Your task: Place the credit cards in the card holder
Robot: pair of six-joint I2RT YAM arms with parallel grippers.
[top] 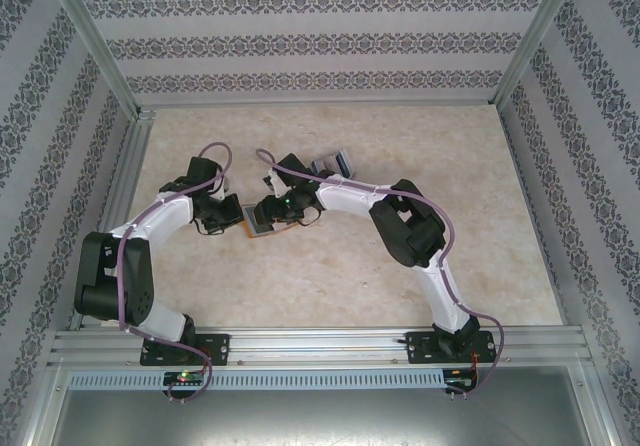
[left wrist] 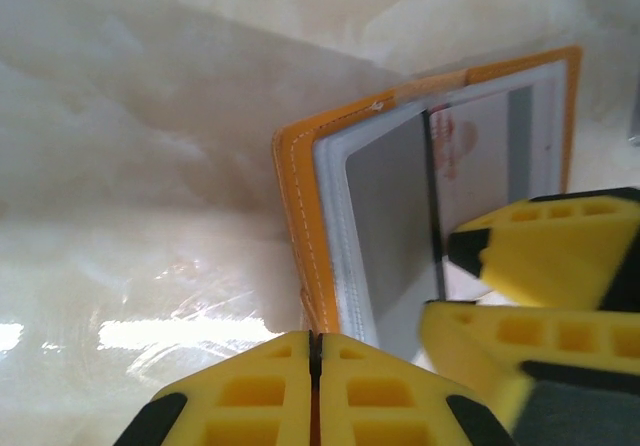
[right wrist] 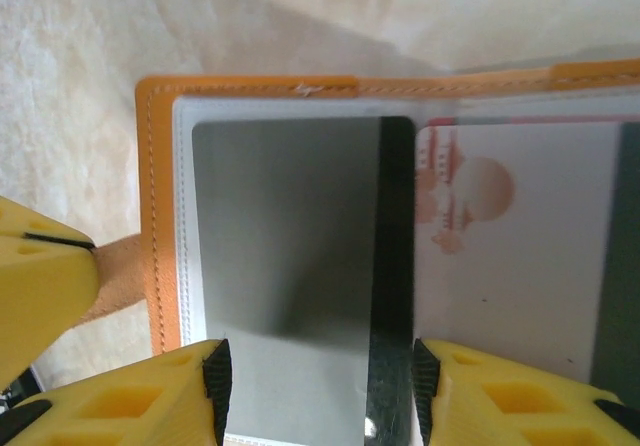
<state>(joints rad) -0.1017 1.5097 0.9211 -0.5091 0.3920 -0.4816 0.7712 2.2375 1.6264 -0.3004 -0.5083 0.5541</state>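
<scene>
While the left pincer (left wrist: 315, 391) pinches the open wallet's (right wrist: 160, 216) edge shut-tight, the right pincer (right wrist: 315, 391) opens over a grey card (right wrist: 290, 266) beside a pinkish card (right wrist: 500, 246).

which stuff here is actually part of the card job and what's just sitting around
Job:
- card holder, edge clamped by the left gripper
- grey card, under the open right gripper
- pinkish card, in a sleeve
- spare cards on the table

Just surroundings:
- patterned walls
- metal frame rail
</scene>
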